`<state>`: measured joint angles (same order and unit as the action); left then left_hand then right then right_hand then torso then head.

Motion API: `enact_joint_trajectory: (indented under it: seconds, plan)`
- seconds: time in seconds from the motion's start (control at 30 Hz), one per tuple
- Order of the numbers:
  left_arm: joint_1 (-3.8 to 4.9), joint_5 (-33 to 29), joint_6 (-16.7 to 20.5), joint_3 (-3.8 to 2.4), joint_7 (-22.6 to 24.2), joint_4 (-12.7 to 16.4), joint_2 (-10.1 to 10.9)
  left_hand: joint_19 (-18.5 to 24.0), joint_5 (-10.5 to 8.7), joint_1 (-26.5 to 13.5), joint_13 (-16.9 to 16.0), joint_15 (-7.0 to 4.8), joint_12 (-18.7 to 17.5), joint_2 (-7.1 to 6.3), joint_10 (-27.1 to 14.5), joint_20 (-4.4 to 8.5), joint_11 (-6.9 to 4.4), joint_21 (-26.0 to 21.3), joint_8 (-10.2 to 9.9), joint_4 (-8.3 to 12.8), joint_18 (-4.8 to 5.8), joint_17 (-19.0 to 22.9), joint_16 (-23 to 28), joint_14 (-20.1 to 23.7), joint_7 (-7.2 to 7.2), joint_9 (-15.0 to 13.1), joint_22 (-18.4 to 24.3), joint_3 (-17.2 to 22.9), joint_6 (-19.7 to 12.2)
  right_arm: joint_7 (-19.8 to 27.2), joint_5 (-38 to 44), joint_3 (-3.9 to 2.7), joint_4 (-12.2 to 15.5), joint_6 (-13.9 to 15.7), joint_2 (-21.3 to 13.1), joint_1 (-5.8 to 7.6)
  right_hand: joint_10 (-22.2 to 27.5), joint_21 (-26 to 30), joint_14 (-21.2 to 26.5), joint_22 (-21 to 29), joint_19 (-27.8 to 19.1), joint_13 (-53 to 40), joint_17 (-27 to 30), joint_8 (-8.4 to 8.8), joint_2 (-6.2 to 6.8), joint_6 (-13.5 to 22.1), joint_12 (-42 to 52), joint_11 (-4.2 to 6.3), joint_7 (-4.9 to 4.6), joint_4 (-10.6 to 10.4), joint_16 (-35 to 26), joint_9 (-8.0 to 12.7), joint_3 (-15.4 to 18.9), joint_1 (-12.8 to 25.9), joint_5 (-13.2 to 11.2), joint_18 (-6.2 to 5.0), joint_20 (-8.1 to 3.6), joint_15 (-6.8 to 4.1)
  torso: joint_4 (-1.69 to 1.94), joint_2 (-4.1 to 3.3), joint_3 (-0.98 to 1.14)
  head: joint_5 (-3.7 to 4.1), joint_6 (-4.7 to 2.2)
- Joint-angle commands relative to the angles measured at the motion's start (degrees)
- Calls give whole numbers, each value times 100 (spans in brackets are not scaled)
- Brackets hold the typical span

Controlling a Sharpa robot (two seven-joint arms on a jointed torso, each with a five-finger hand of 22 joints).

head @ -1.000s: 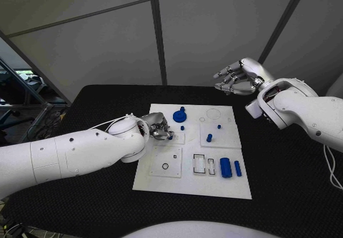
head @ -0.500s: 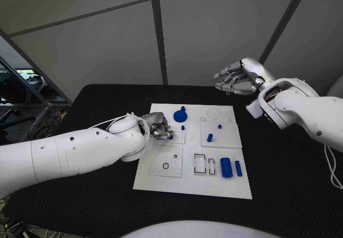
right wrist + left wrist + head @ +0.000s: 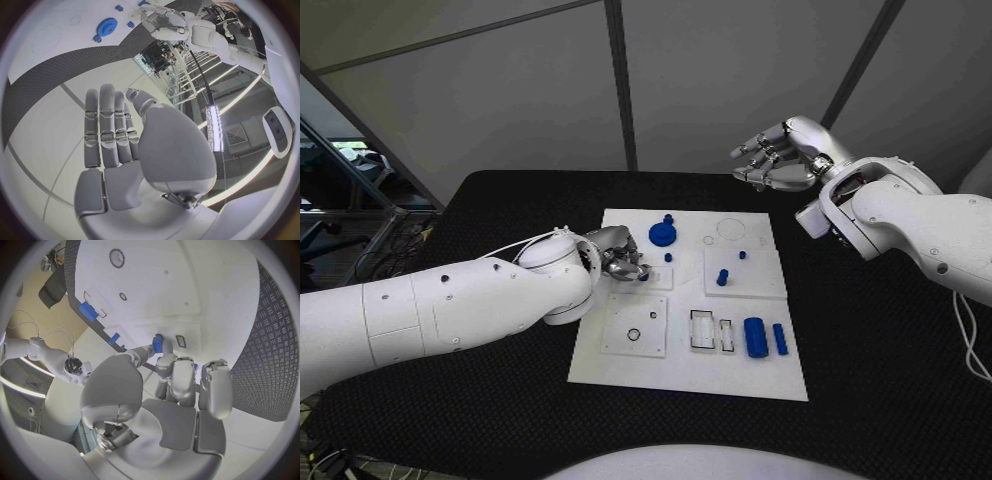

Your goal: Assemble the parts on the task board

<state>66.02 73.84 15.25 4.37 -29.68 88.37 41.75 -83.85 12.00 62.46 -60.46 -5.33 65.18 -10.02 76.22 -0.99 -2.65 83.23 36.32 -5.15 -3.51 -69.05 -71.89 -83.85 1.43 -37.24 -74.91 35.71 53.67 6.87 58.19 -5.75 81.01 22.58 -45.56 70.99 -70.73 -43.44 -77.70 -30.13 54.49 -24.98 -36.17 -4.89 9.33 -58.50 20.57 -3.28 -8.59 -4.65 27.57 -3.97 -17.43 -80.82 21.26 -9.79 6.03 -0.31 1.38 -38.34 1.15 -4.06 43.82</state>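
We see our left hand [image 3: 620,262] low over the task board [image 3: 653,372], pinching a small blue part [image 3: 157,344] at its fingertips. Our right hand [image 3: 783,160] hangs raised beyond the board, fingers apart, holding nothing.

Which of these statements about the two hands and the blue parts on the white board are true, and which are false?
1. The left hand pinches a small blue part over the task board. True.
2. The right hand rests on the task board. False: it is raised over the black table beyond the board, holding nothing, its fingers apart.
3. A blue gear lies on the far part of the board. True.
4. Both blue cylinders lie at the board's far left corner. False: they lie side by side in its near right part.
5. The right hand holds the gear. False: the gear is on the board.
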Motion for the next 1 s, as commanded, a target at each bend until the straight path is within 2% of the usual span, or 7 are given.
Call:
enact_joint_trajectory:
  seconds: [0.03,0.6,0.7,0.77,0.8,0.9,1.0]
  plan:
    - [-18,-74,-182,19,-27,-21,-17,-235,16,-84,-30,-47,50,3,56,44,6,34,-43,361,131,-3,-10,-160,-13,10,-485,290,68,46,-4,-4,3,-22,4,12,-40,37,-46,7,29,9,-5,31,5,-35,-26,-15,-9,-40,-29,3,-7,72,18,-62,16,-7,1,-6,2,-1,4]
    - [-17,-78,-244,19,-33,-109,-81,-263,61,23,-154,-77,154,-27,115,71,-35,75,-76,438,145,-8,-11,-161,-60,20,-557,138,157,31,-4,-4,12,-19,1,12,-40,37,-46,7,29,9,-5,31,5,-35,-26,-15,-9,-40,-29,3,-7,72,18,-62,16,-7,2,-4,3,-1,37]
    - [-16,-78,-287,18,-36,-127,-92,-278,192,114,-194,-89,187,-22,141,83,-50,98,-81,507,153,-9,-11,-162,-73,8,-597,164,181,29,-4,-4,13,-21,0,12,-40,41,-49,9,30,11,-9,31,4,-36,-28,-14,-7,-40,-38,2,-10,74,24,-63,16,-9,-4,-6,2,0,45]
    - [-16,-78,-308,18,-38,-130,-95,-284,518,175,-208,-91,191,-36,155,96,-53,107,-84,564,156,-11,-11,-162,-64,-13,-615,214,187,27,-4,-4,14,-23,-3,12,-40,41,-49,9,30,11,-9,31,4,-36,-28,-14,-7,-40,-38,2,-10,74,24,-63,16,-9,-4,-5,1,-1,46]
    - [-16,-78,-319,18,-39,-129,-95,-288,612,211,-209,-96,188,-43,158,95,-52,113,-79,599,159,-12,-11,-162,-65,-29,-626,241,188,26,-4,-4,15,-24,-5,12,-40,41,-49,9,30,11,-9,31,4,-36,-28,-14,-7,-40,-38,2,-10,74,24,-63,16,-9,-2,-5,0,4,52]
    - [-16,-78,-328,18,-40,-122,-95,-293,761,269,-207,-94,178,-58,168,94,-49,121,-68,658,162,-12,-9,-162,-55,-65,-642,298,189,23,-4,-4,19,-24,-11,12,-40,42,-50,10,30,12,-10,31,3,-37,-29,-13,-7,-40,-40,2,-11,76,26,-63,16,-9,10,-5,-4,14,58]
    - [-16,-77,-307,18,-40,-109,-97,-299,817,297,-219,-93,184,-74,181,93,-47,130,-62,688,165,-14,-9,-163,-50,-84,-658,324,192,25,-4,-4,20,-25,-9,12,-40,42,-51,10,30,12,-10,31,3,-37,-29,-13,-7,-40,-40,2,-11,76,26,-63,16,-9,11,-1,-3,6,68]
